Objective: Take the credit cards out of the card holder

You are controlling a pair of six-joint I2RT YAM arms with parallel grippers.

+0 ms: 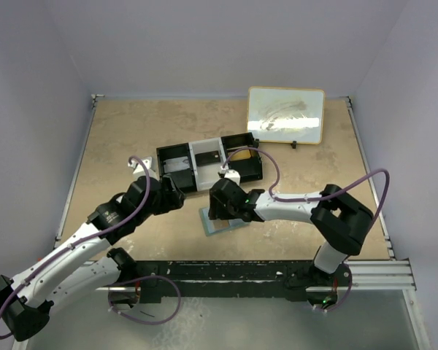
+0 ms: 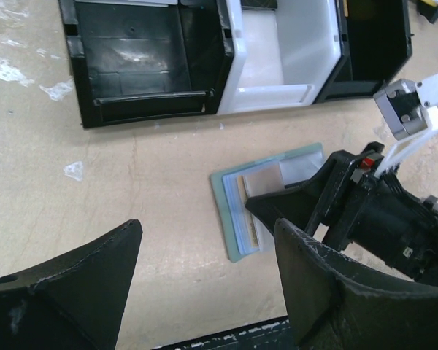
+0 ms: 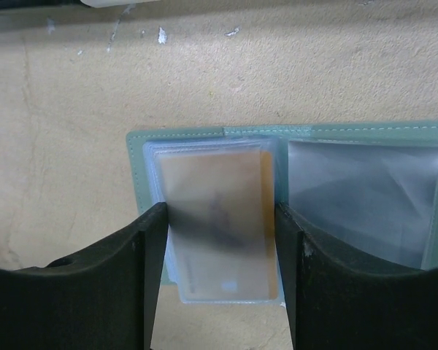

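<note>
The card holder lies open on the table, grey-green rim, light blue inside; it also shows in the left wrist view and the right wrist view. The orange-tan credit card sits in a clear sleeve over its left half. My right gripper reaches over the holder; its jaws press on both long edges of that sleeve. The right pocket looks grey; no dark card is discernible. My left gripper is open and empty, just left of the holder.
A black-and-white three-compartment tray stands right behind the holder, also in the left wrist view. A pale tan-edged board lies at the back right. The black rail runs along the near edge.
</note>
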